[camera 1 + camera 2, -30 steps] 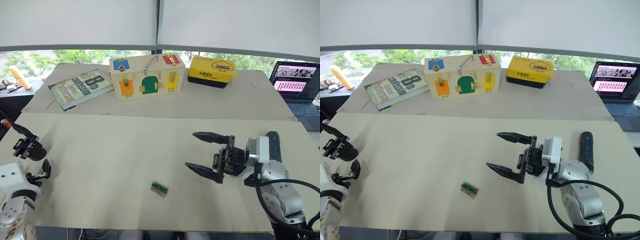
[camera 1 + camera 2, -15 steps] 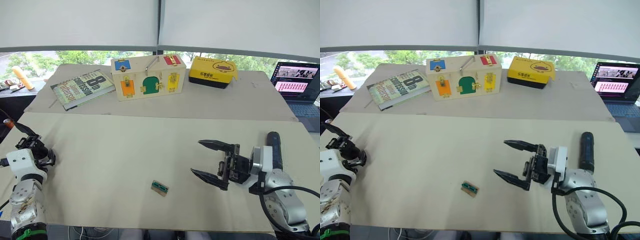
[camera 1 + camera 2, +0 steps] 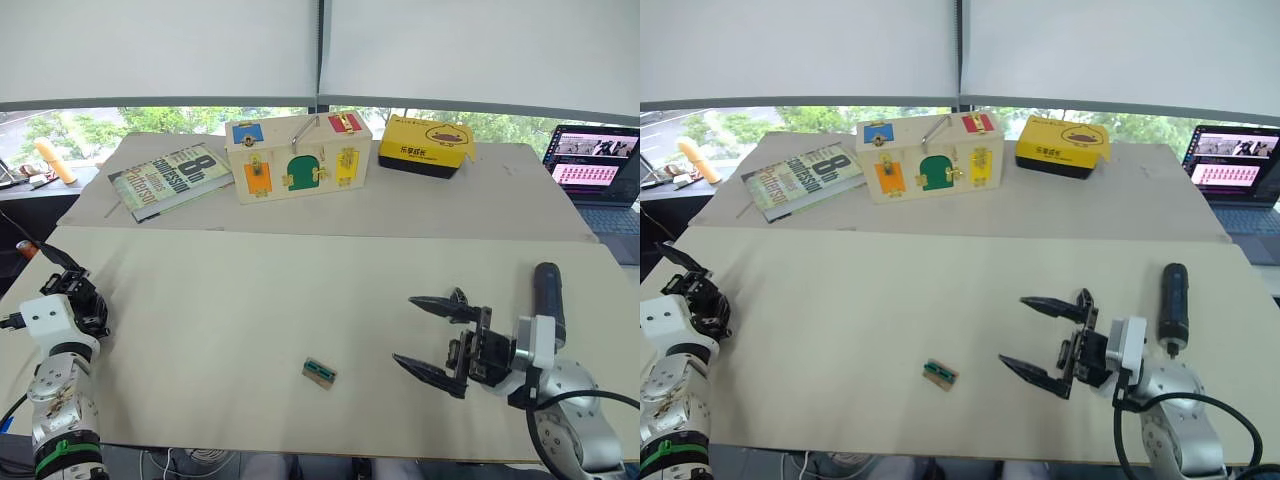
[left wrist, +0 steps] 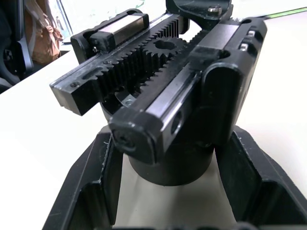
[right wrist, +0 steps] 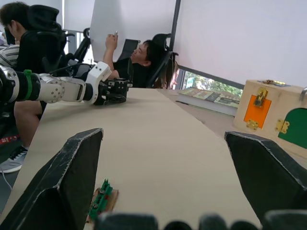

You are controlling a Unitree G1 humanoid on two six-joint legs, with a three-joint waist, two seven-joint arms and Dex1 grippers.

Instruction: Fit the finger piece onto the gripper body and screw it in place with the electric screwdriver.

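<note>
At left worktop (image 3: 250, 300) edge, L gripper (image 4: 165, 191) fingers clamp gripper body (image 4: 158, 96); R gripper (image 3: 432, 335) fingers apart near screwdriver (image 3: 547, 290).

Showed a thick black cylindrical electric screwdriver (image 3: 547, 292) on a pale beige wooden table (image 3: 250, 320), with a small flat tan-and-green rectangular block (image 3: 319, 373) nearby. Carried blue, red, orange, green and yellow panels on the light wooden latch box (image 3: 297, 156). Sat beside a yellow box with a black base and black printed emblem (image 3: 426, 145) and a grey-green book with large dark lettering (image 3: 167, 178).
</note>
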